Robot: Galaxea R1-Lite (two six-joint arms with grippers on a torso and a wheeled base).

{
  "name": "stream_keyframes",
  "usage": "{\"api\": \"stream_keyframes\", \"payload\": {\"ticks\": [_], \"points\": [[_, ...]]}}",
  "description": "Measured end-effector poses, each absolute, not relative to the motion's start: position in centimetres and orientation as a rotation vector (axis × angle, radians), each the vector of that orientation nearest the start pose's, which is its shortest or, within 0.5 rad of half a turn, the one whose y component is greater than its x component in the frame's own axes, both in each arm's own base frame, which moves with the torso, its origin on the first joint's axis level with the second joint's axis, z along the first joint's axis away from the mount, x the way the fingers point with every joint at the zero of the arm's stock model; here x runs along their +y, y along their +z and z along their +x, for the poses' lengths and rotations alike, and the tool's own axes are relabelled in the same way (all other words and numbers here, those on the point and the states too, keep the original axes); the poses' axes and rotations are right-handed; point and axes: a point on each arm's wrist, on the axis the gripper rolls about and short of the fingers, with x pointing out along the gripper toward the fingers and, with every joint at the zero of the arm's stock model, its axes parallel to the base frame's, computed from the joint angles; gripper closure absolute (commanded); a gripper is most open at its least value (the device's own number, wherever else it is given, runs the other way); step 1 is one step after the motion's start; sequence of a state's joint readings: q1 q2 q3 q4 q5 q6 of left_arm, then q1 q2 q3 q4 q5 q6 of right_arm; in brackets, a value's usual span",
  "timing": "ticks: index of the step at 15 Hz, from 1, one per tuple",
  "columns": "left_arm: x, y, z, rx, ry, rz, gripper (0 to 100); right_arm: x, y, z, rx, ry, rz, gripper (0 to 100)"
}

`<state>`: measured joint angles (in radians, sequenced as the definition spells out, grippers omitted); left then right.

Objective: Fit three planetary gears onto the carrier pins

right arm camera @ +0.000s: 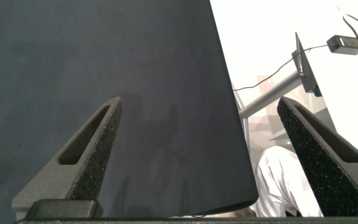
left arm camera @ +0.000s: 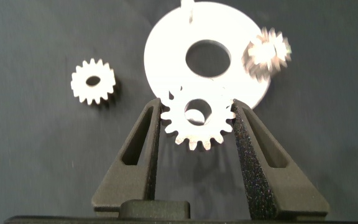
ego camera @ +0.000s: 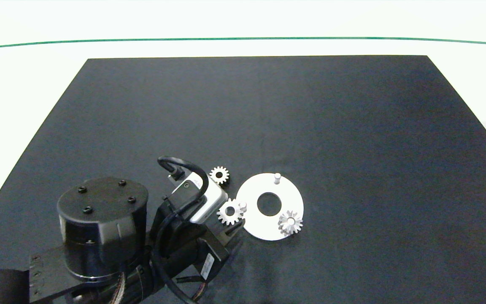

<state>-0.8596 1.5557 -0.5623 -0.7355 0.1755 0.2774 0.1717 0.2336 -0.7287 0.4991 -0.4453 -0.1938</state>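
A flat white disc [ego camera: 253, 195] lies on the black mat, front centre. Its far carrier pin [ego camera: 276, 177] is bare. One planetary gear [ego camera: 290, 222] sits on the pin at the disc's near right rim. My left gripper [ego camera: 231, 214] is shut on a second gear [ego camera: 230, 212], holding it over the disc's left rim just beside the left pin [ego camera: 243, 206]. In the left wrist view this gear [left arm camera: 197, 119] is clamped between both fingers [left arm camera: 146, 134] above the disc [left arm camera: 166, 53]. A third gear [ego camera: 219, 175] lies loose on the mat, left of the disc. My right gripper [right arm camera: 201, 102] is open, out of the head view.
The black mat [ego camera: 352, 139] covers most of a white table [ego camera: 28, 84] with a green line [ego camera: 243, 39] at the back. The left arm's bulky forearm and wrist fill the front left. In the right wrist view the mat's edge [right arm camera: 229, 118] shows, with a metal stand [right arm camera: 278, 93] and cables beyond.
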Motion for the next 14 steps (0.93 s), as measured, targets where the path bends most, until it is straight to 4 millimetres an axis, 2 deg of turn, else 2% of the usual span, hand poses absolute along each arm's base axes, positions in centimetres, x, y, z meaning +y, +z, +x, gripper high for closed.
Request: {"api": "stream_keyframes", "payload": {"ticks": [9, 14], "points": [[-21.0, 15.9, 18.9, 0.129, -0.706, 0.391, 100, -2.2, 21.9, -7.2, 0.024, -0.272, -0.193, 0], [-21.5, 15.1, 19.3, 0.145, -0.709, 0.396, 100, -2.3, 21.9, -7.2, 0.023, -0.271, -0.193, 0]]}}
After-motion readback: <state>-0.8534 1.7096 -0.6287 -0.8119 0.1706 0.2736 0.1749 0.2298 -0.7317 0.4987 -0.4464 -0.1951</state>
